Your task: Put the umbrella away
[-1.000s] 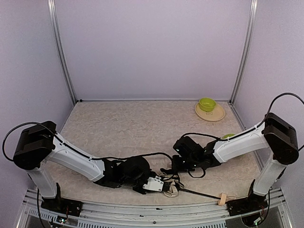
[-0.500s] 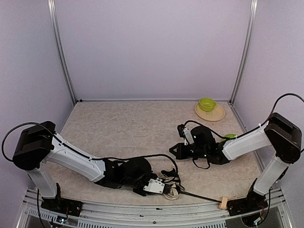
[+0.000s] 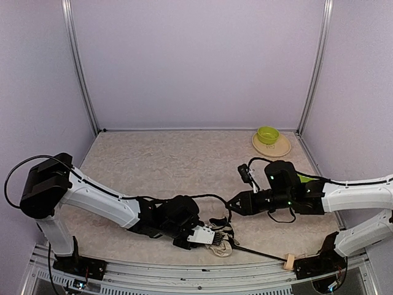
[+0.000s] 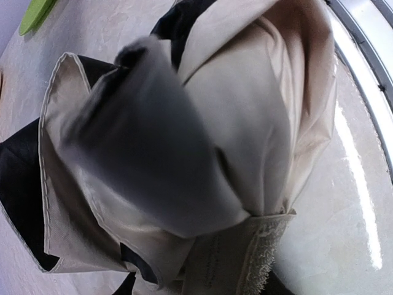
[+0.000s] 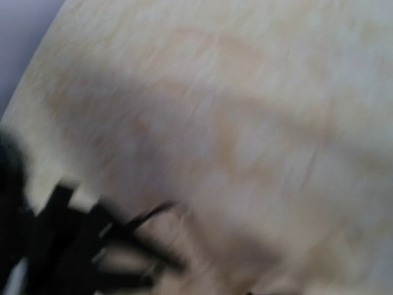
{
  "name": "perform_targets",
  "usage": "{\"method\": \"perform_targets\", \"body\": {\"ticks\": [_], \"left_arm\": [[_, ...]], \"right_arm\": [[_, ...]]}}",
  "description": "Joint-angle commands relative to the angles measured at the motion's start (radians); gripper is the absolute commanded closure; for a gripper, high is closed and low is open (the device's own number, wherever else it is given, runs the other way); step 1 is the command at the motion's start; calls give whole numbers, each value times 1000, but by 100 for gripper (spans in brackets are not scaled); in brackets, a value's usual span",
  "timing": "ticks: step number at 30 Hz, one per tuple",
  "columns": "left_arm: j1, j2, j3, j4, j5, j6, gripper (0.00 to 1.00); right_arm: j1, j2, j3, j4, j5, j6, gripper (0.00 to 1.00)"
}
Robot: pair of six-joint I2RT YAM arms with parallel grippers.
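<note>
The umbrella lies collapsed near the table's front edge: bunched cream and black fabric (image 3: pixel 221 247), a thin black shaft (image 3: pixel 258 252) and a small beige handle (image 3: pixel 287 262) at the right end. My left gripper (image 3: pixel 206 236) is low on the fabric end and shut on it. The left wrist view is filled with cream folds (image 4: pixel 258 104), black lining and a fuzzy closing strap (image 4: pixel 261 252). My right gripper (image 3: pixel 233 205) hovers above and right of the fabric, apart from it. Its jaws are too small and blurred to read. The right wrist view is smeared and shows only table and dark shapes.
A green bowl (image 3: pixel 268 134) sits on a tan plate (image 3: pixel 274 148) at the back right corner. A green object (image 3: pixel 302 178) lies beside the right arm. The metal rail (image 3: pixel 184 270) runs along the front edge, just beyond the umbrella.
The right gripper has lifted off the umbrella's ribs, its arm stretching out lower. The left gripper stays on the fabric.
</note>
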Motion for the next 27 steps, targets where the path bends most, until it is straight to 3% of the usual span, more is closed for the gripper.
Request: {"method": "perform_targets", "body": {"ticks": [1, 7, 10, 15, 22, 27], "left_arm": [[13, 119, 31, -191, -40, -123, 91], [22, 143, 5, -218, -169, -230, 93], [42, 164, 43, -276, -198, -307, 93], [55, 183, 130, -354, -181, -504, 93], [24, 208, 178, -381, -167, -671, 93], [30, 226, 210, -394, -141, -734, 92]], "right_arm": [[114, -115, -8, -290, 152, 221, 67], [137, -210, 18, -815, 347, 508, 62], [130, -339, 2, -924, 448, 585, 61], [131, -404, -42, -746, 439, 589, 58], [132, -136, -98, -150, 272, 544, 48], [156, -13, -121, 75, 252, 651, 45]]}}
